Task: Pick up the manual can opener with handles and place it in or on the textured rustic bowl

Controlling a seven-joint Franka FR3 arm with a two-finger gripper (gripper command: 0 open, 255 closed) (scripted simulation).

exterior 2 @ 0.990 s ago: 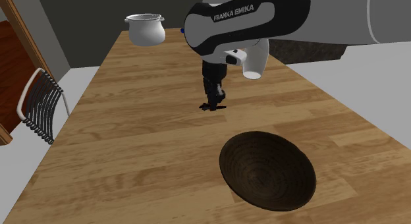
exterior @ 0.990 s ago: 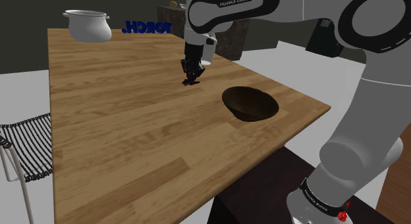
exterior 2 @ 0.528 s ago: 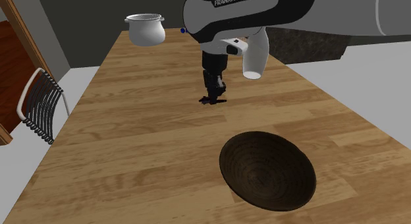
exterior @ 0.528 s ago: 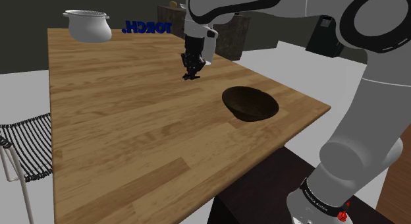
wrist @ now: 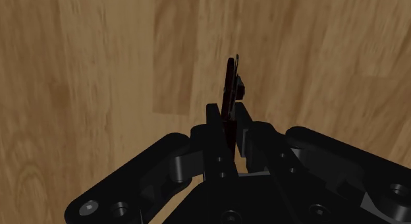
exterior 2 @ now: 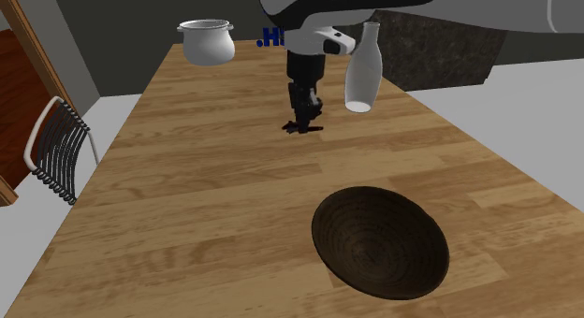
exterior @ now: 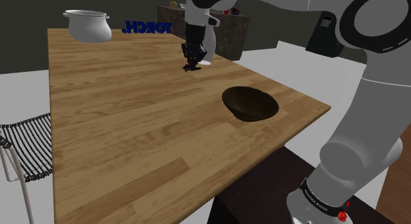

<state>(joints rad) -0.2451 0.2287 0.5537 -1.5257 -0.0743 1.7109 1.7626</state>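
Observation:
My black gripper (exterior: 191, 60) (exterior 2: 304, 108) is shut on the manual can opener (exterior: 191, 68) (exterior 2: 302, 127), a thin dark tool that hangs from the fingers a little above the wooden table (exterior: 132, 124) (exterior 2: 187, 204). In the wrist view the can opener (wrist: 230, 91) sticks out edge-on past the gripper (wrist: 229, 127), clasped between the two fingers. The dark brown ribbed bowl (exterior: 250, 103) (exterior 2: 379, 241) stands empty on the table. It is nearer the stand than the gripper, toward the shoulder view's right.
A white pot (exterior: 87, 24) (exterior 2: 207, 40) stands at the table's far corner. A white bottle (exterior 2: 361, 68) stands close beside the gripper. A chair with black slats (exterior: 29, 147) (exterior 2: 61, 148) is off one table edge. Blue letters (exterior: 146, 26) and a dark block (exterior: 230, 35) lie beyond.
The gripper has risen with the can opener held in it, lifting the tool off the table surface. The bowl and the other things have not moved.

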